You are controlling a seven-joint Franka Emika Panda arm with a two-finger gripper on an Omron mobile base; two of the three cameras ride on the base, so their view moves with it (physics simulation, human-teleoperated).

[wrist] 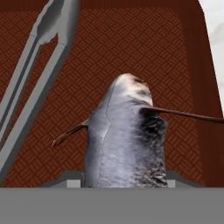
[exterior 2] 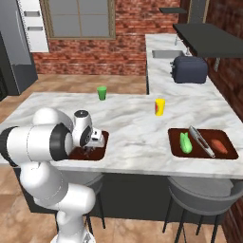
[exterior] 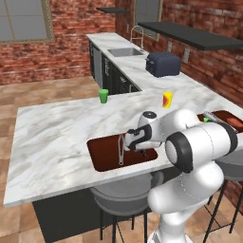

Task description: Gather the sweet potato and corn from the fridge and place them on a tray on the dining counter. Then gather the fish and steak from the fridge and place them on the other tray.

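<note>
Grey fish (wrist: 127,140) — over near tray (wrist: 183,57), beside tongs (wrist: 39,65); likely limp, slippery; best grasped mid-body. Gripper (exterior: 124,142) jaws — state indiscernible.

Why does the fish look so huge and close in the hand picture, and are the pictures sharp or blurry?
Hand view: the camera sits right above the fish, so it looms large over the tray; edges are sharp, no glare. Left base view: even, flat lighting on the dining counter, faint shadows. Right base view: crisp too; the other tray is clear.
</note>
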